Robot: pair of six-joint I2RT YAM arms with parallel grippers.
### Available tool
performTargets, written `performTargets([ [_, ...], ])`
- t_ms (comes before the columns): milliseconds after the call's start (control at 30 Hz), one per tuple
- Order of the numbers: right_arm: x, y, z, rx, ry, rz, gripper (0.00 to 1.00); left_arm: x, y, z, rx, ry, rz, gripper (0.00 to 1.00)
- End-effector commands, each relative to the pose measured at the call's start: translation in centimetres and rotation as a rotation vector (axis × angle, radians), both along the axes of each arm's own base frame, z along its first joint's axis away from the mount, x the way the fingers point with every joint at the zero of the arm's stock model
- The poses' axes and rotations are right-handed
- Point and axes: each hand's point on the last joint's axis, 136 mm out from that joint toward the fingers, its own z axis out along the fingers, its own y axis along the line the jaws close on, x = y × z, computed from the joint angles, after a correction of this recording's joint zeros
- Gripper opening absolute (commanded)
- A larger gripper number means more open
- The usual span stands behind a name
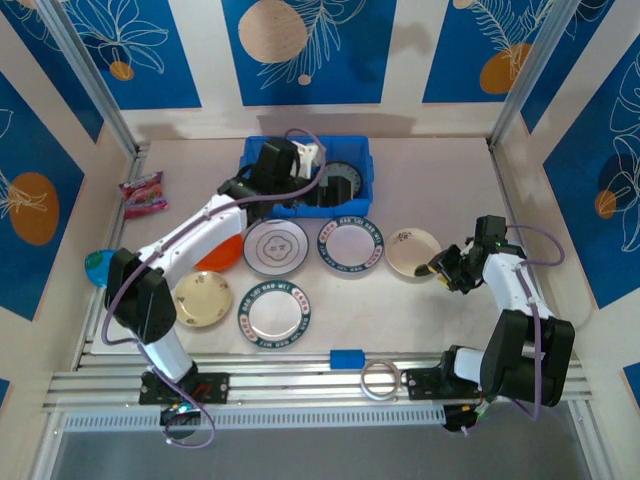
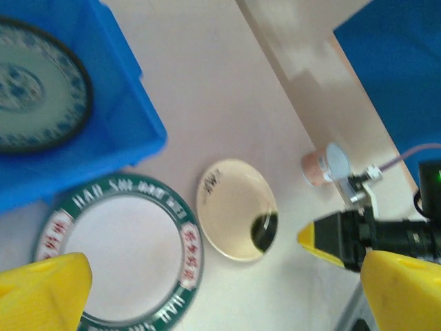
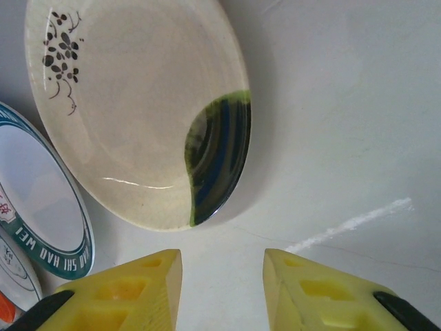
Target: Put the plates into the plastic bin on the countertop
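The blue plastic bin [image 1: 258, 153] stands at the back of the countertop [image 1: 440, 180]; a teal patterned plate [image 2: 34, 86] lies inside it. My left gripper [image 1: 318, 178] hangs over the bin, open and empty, its yellow fingers [image 2: 41, 289] wide apart. On the countertop lie a line-drawing plate [image 1: 276, 246], two green-rimmed plates [image 1: 350, 243] [image 1: 274, 311], an orange plate [image 1: 215, 258] partly under the left arm, and a flowered cream plate [image 1: 203, 298]. My right gripper [image 3: 224, 276] is open just short of the rim of a cream plate with a green patch [image 3: 138, 110].
A pink snack packet [image 1: 143, 193] lies at the left wall, and a teal dish [image 1: 100, 265] sits near it. A small blue block [image 1: 347, 358] and a tape ring [image 1: 380, 380] rest by the metal rail [image 1: 300, 385]. Walls close in three sides.
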Motion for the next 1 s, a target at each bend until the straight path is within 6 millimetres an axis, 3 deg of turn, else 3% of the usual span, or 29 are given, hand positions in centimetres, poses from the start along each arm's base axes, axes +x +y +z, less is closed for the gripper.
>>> performTargets([
  [0,-0.3,0.2,-0.8,0.022,0.024,-0.003,0.37,-2.0,-0.1,-0.2,-0.022,0.038,-0.004,1.0],
  [367,1.8,0.4,-2.4,-0.001,0.029,0.011,0.37,-2.2,-0.9,-3.1,-0.043,0.083,-0.016,0.99],
  [967,3.2,0.8,-4.3,-0.006,0.053,0.009,0.36,-1.6,-1.2,-3.9,-0.067,0.105,0.0,0.97],
])
